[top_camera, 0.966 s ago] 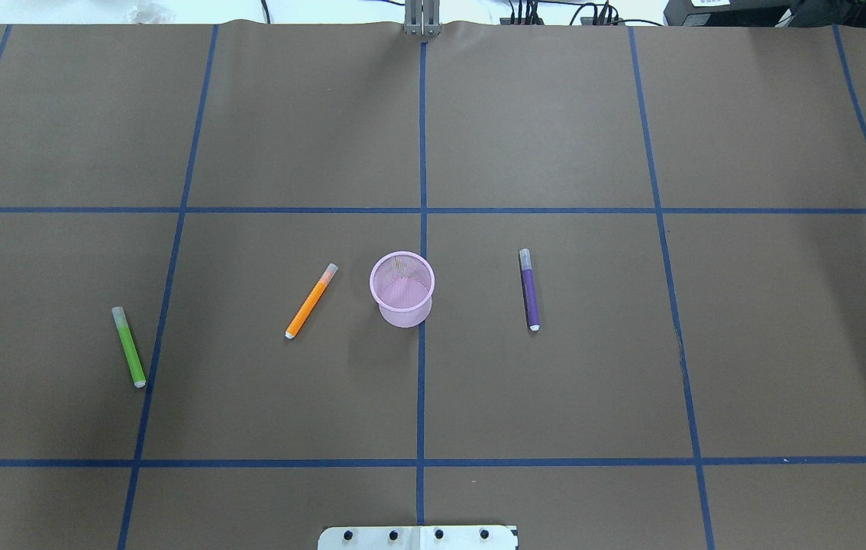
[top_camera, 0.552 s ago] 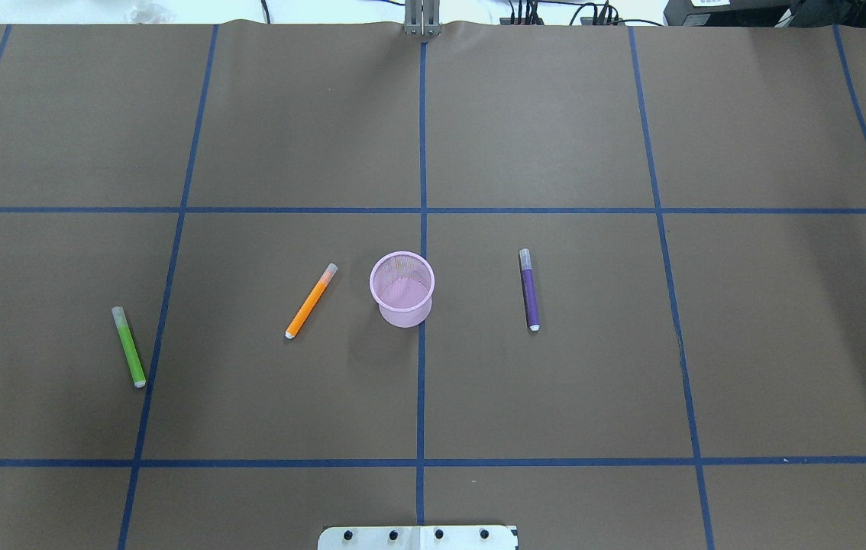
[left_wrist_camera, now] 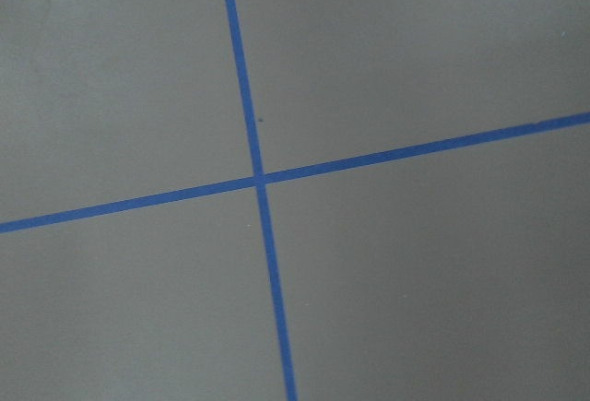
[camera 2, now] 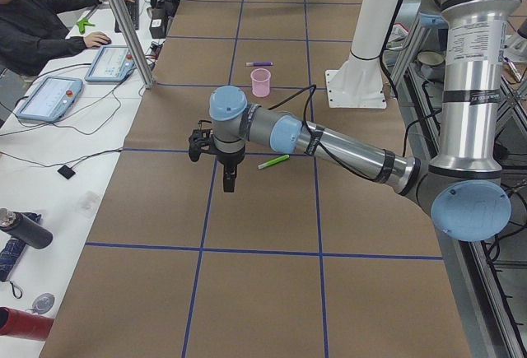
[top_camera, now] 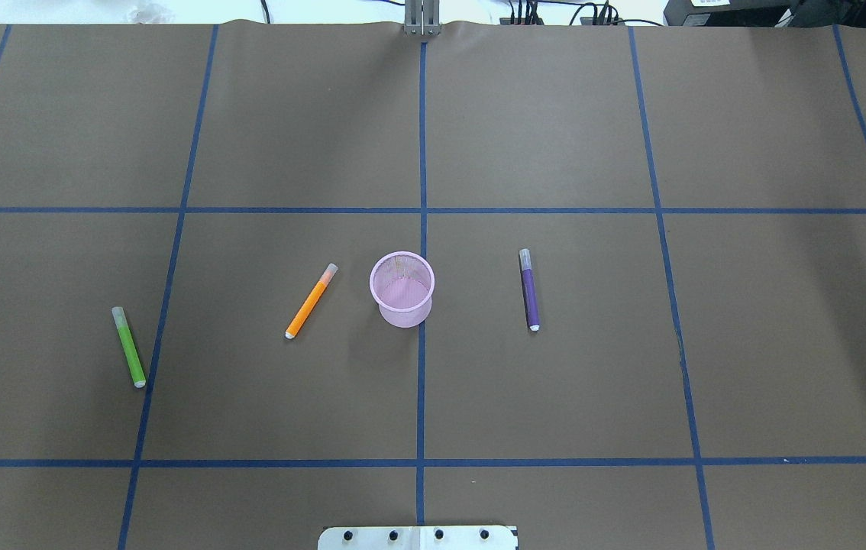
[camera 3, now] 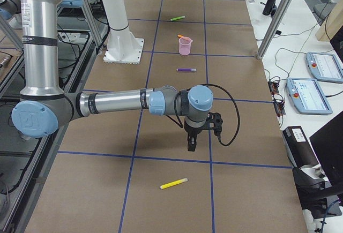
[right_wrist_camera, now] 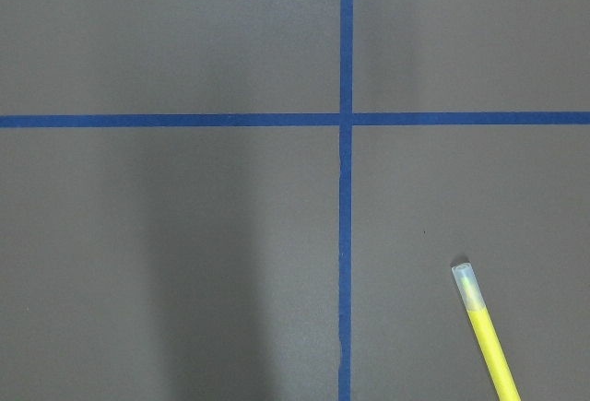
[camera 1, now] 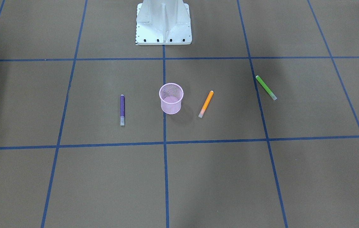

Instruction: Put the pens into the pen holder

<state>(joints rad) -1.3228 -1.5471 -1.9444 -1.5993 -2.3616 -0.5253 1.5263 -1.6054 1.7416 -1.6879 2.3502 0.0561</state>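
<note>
- Holder [top_camera: 402,315]: pink mesh cup, set upright at mid-table [top_camera: 555,137] on the central blue tape line.
- Orange pen [top_camera: 310,301]: laid flat near the holder on the robot's left, not touching.
- Purple pen [top_camera: 530,290]: laid flat on the holder's right, apart.
- Green pen [top_camera: 128,347]: laid further left, beside a tape line.
- Yellow pen [right_wrist_camera: 487,335]: laid well apart, at the table's right end.
- Left gripper [camera 2: 229,180]: held above the table near the green pen; empty, but whether it is open or closed cannot be told.
- Right gripper [camera 3: 191,143]: held above the table near the yellow pen; empty, but whether it is open or closed cannot be told.
</note>
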